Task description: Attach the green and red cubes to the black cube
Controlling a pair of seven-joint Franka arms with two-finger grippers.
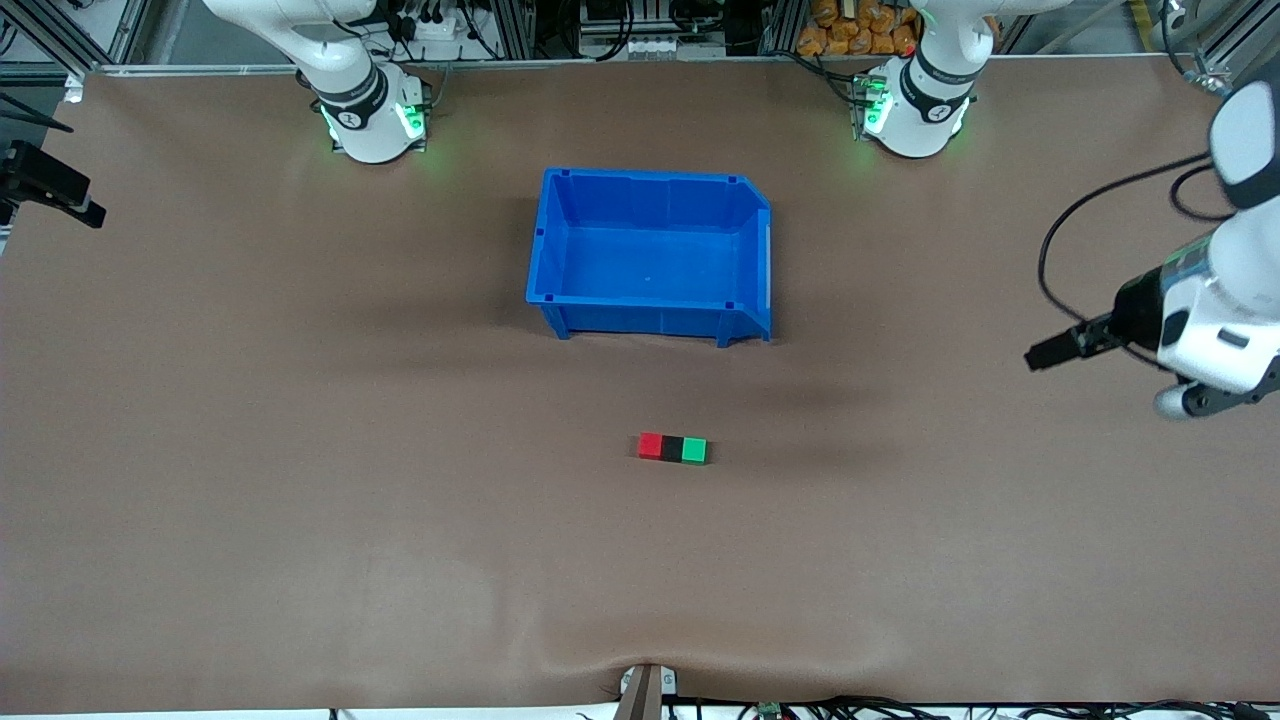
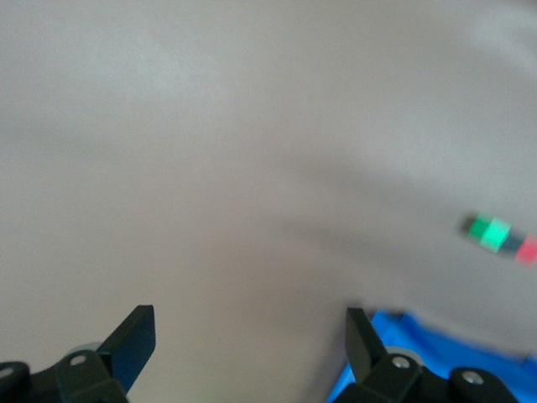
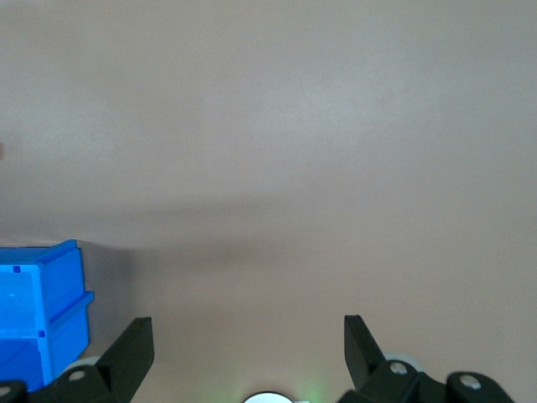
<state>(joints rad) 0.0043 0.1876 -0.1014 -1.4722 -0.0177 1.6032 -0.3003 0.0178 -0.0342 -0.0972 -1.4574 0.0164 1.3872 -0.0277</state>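
Observation:
The red cube (image 1: pixel 651 445), the black cube (image 1: pixel 672 448) and the green cube (image 1: pixel 694 450) lie in one tight row on the brown table, the black one in the middle, touching both. The row sits nearer the front camera than the blue bin. My left gripper (image 1: pixel 1040 355) hangs open and empty over the left arm's end of the table, well apart from the row. Its wrist view shows the green cube (image 2: pixel 489 231) and the red cube (image 2: pixel 527 249) far off. My right gripper (image 3: pixel 248 336) is open and empty over bare table, away from the cubes.
An empty blue bin (image 1: pixel 640 178) stands mid-table between the arm bases and the cubes; its corner shows in both wrist views (image 2: pixel 436 353) (image 3: pixel 42 311). The two arm bases (image 1: pixel 370 120) (image 1: pixel 915 110) stand at the table's edge farthest from the front camera.

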